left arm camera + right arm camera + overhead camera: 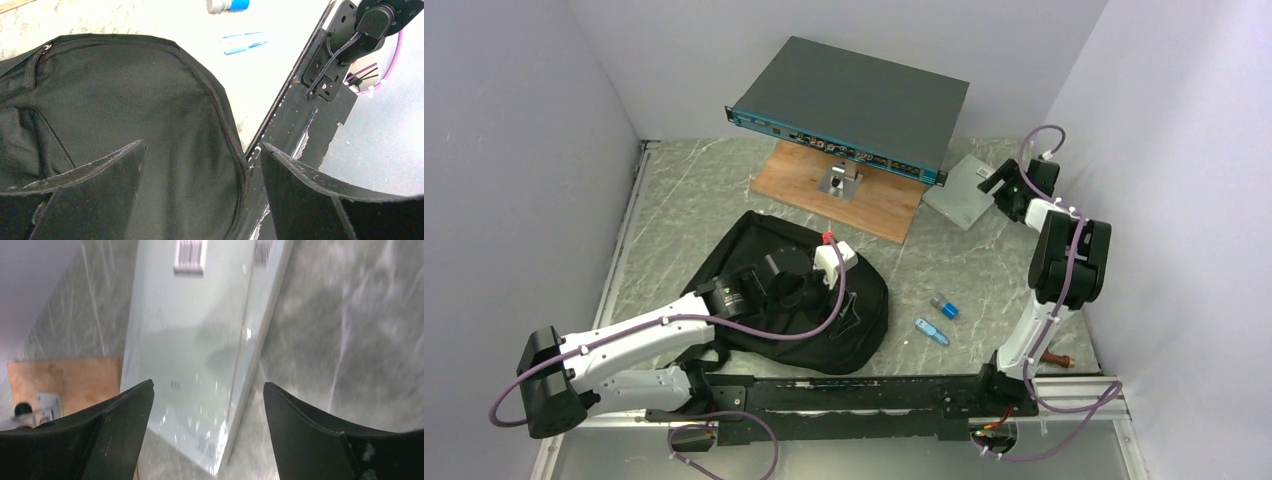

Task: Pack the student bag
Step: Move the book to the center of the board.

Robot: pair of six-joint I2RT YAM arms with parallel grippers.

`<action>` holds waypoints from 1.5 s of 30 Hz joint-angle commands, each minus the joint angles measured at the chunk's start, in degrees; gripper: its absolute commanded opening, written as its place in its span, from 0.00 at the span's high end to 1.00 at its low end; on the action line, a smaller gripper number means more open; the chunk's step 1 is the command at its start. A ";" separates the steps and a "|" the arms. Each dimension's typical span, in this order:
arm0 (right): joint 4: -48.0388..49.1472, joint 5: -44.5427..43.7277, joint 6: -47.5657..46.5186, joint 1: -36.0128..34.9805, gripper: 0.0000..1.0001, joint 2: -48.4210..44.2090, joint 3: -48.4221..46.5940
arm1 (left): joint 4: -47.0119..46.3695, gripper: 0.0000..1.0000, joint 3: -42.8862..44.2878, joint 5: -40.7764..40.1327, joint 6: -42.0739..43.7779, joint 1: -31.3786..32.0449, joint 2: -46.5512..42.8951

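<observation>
I am holding my left gripper [203, 145] low over the student bag [864, 320], fingers spread wide with nothing between them. The bag is lying flat on the counter [694, 200], left of centre and close to the near edge. Its black fabric is filling most of my left wrist view, with a zip [215, 100] curving along its right side. My right-hand finger on that gripper is hanging over the black rail [854, 395] that is running along the counter's near edge, just beside the bag.

I am reaching my right gripper [208, 385] out to the far right corner, above a flat pale grey slab [959, 190] that is lying on the counter. Its fingers are also standing wide apart and gripping nothing. One is over the slab and the other over bare counter, with the slab's edge running between them. That view is blurred, so I cannot tell whether the fingers are touching the slab.

Between the bag and my right arm, a small blue-capped tube [944, 306] and a slim blue pen-like piece [931, 331] are lying on the counter, near each other but apart. At the far middle, a dark grey device with a teal front [864, 95] is sitting raised on a stand over a wooden board [874, 205], which is just left of the slab.
</observation>
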State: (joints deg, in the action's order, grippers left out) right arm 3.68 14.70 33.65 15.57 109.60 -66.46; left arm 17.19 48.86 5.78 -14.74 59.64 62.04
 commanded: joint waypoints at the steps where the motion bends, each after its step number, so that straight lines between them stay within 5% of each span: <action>1: 6.85 -10.00 -5.59 -0.01 0.15 3.54 -8.53 | -1.15 0.11 1.34 0.18 -0.51 -0.21 0.12; 6: 7.90 -12.56 -8.36 -0.02 0.13 13.19 -19.76 | -0.75 0.10 2.67 0.27 -0.31 -0.22 1.43; 17: -3.16 -0.76 -8.01 0.04 0.17 36.74 -51.79 | -1.12 0.08 3.59 0.77 -1.73 -0.21 2.09; 20: -5.58 2.30 -6.01 -0.02 0.20 32.36 -45.24 | -0.94 0.08 3.84 0.62 -1.69 -0.18 2.32; 29: 4.94 9.50 -0.80 -0.10 0.27 6.37 -4.47 | 1.49 0.08 4.92 -0.06 -0.83 -0.22 2.73; 37: 10.82 13.95 6.78 -2.99 0.31 -7.88 17.02 | 1.05 0.09 6.19 -1.99 0.95 -0.23 2.69; 40: 9.08 14.66 4.77 -3.27 0.30 -13.39 19.87 | 0.09 0.09 6.72 -0.59 0.29 -0.22 3.01; 45: 2.31 0.16 -2.01 -3.01 0.16 -17.38 13.64 | -3.69 0.09 4.58 2.80 -3.06 -0.21 2.41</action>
State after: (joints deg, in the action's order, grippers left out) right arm 9.26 25.15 36.21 11.84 95.02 -46.98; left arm 18.00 52.97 5.45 -15.38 59.64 64.79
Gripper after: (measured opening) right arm 0.801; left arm 0.912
